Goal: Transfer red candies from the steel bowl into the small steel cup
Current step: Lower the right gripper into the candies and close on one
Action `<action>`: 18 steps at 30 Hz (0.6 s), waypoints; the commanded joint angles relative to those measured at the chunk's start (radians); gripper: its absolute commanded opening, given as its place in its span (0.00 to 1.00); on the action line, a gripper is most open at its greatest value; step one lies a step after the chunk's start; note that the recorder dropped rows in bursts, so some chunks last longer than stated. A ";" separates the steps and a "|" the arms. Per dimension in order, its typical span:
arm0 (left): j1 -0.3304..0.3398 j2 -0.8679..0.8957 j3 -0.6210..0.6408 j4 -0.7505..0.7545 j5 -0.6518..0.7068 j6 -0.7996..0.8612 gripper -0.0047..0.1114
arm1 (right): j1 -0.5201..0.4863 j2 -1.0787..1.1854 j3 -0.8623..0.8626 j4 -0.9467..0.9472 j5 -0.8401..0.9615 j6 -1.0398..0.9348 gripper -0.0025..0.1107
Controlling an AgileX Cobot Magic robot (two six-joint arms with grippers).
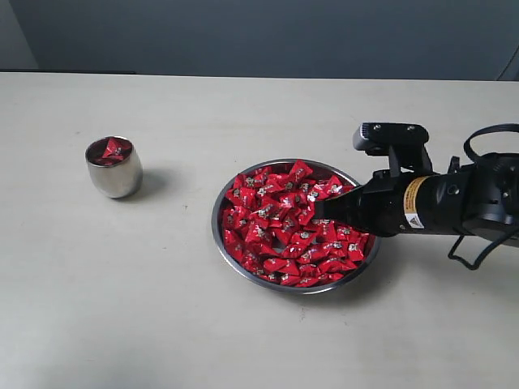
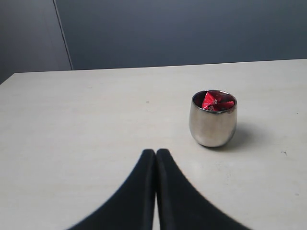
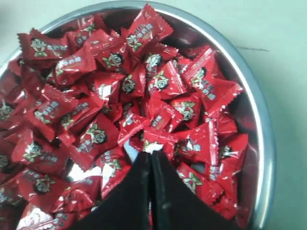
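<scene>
The steel bowl (image 1: 217, 212) sits right of centre on the table, heaped with red candies (image 1: 276, 223). My right gripper (image 1: 318, 209) reaches in from the right, low over the pile. In the right wrist view its black fingertips (image 3: 150, 154) are pressed together, just above the candies (image 3: 96, 72). Nothing shows between them. The small steel cup (image 1: 114, 174) stands upright at the far left with a few red candies (image 1: 113, 150) inside. My left gripper (image 2: 156, 152) is shut and empty, hovering over bare table short of the cup (image 2: 212, 125). It is outside the exterior view.
The pale table (image 1: 162, 308) runs back to a dark grey wall (image 1: 259, 32). Bare tabletop lies between the cup and the bowl. The right arm's black body and cables (image 1: 478, 203) hang over the table's right side.
</scene>
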State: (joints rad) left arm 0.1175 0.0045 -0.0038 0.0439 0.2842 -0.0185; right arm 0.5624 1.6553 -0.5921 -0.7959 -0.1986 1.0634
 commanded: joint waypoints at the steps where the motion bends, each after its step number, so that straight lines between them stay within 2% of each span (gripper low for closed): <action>1: 0.001 -0.004 0.004 0.001 0.001 -0.001 0.04 | -0.001 0.004 -0.007 -0.124 -0.043 0.111 0.02; 4: 0.001 -0.004 0.004 0.001 0.001 -0.001 0.04 | -0.001 0.024 -0.018 -0.146 -0.043 0.129 0.06; 5: 0.001 -0.004 0.004 0.001 0.001 -0.001 0.04 | -0.001 0.035 -0.029 -0.149 -0.043 0.140 0.14; 9: 0.001 -0.004 0.004 0.001 0.001 -0.001 0.04 | -0.001 0.057 -0.050 -0.156 -0.015 0.161 0.32; 18: 0.001 -0.004 0.004 0.001 0.001 -0.001 0.04 | -0.001 0.136 -0.093 -0.163 0.010 0.170 0.33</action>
State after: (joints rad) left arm 0.1175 0.0045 -0.0038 0.0439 0.2842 -0.0185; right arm 0.5624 1.7776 -0.6807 -0.9503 -0.1955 1.2307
